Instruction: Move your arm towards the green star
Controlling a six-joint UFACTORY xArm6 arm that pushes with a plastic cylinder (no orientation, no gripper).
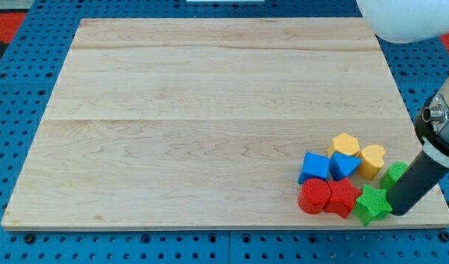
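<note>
The work surface is a pale wooden board (210,110) resting on a blue perforated base plate (34,44). All blocks are grouped in one cluster near the board's lower right corner in the view.

The task's thing, the green star-shaped block (372,204), lies at the bottom of the cluster, close to the board's bottom edge. The red star-shaped block (343,196) touches it on the view's left, and the red cylindrical block (314,196) lies just beside that one, further left. Above these sit the blue cube-like block (314,167) and the blue triangular block (344,165), side by side. The yellow hexagonal block (345,144) and the yellow heart-shaped block (372,159) form the top of the cluster. A second green block (392,174), a cylinder, is partly hidden behind the rod.

The end effector is a straight dark rod with no jaws; it holds nothing. It enters from the view's right and slopes down to the left. My tip (398,210) rests immediately at the green star's right side; whether it is touching cannot be determined.
</note>
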